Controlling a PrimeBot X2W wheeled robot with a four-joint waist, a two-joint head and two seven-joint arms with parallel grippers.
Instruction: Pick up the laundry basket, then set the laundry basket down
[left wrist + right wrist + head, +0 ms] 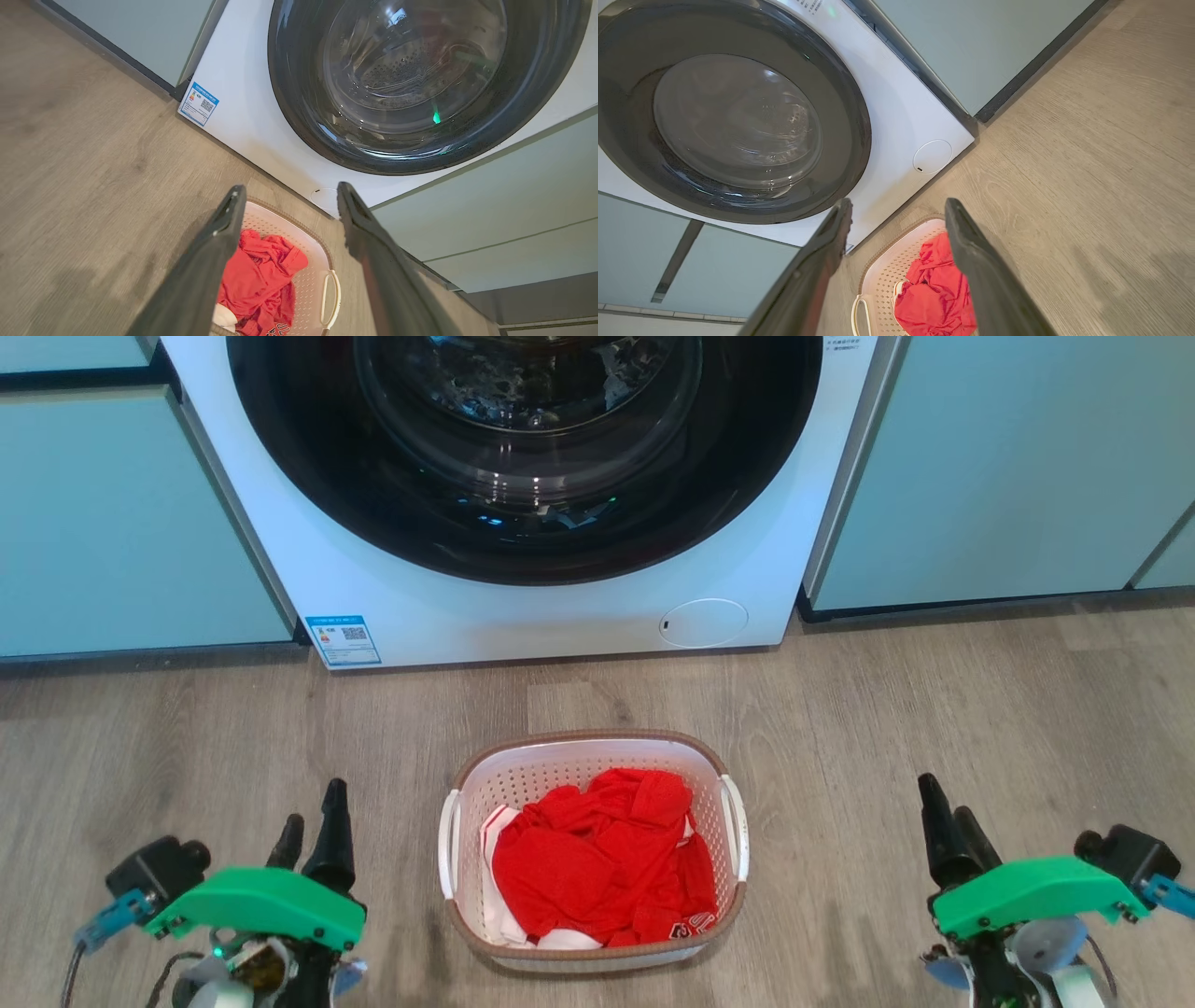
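The laundry basket, white with perforated walls and a brown rim band, rests on the wood floor in front of the washer, between my arms. Red clothes fill it. Its white side handles are free. My left gripper is open to the basket's left, apart from it. My right gripper is open to its right, also apart. In the left wrist view the basket lies between and below my open left gripper. The right wrist view shows the basket beneath my open right gripper.
A white front-loading washing machine with a dark round door stands just behind the basket. Pale blue-green cabinets flank it on both sides. Bare wood floor surrounds the basket.
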